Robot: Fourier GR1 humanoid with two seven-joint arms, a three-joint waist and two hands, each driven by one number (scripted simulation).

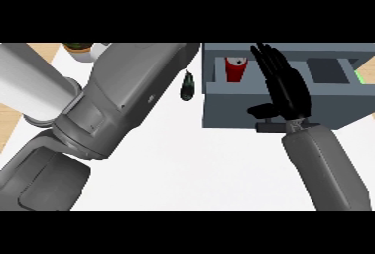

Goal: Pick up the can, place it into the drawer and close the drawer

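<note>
Drawer (285, 106) of blue-grey box shape sits at the upper right of the frame on the white counter (205, 168), pulled open so its inner compartment faces up. The red can with a white mark (236, 69) already stands upright inside that compartment, toward its left side, so the placing step looks done and only the closing appears to remain. The black right hand (282, 87) lies over the drawer just right of the can, fingers straight and together, thumb jutting left near the drawer's front edge; it clamps nothing and is apart from the can. That flat, extended pose probably suits a push on the drawer rather than a grasp. The left grey forearm (121, 104) crosses the upper left of the frame diagonally, and the left hand itself is hidden beyond the frame's top, so its fingers cannot be judged. A dark, slim, bottle-like object (188, 87) lies on the counter between that forearm and the drawer, touching neither. A white cylinder (29, 84) lies at the left edge.
</note>
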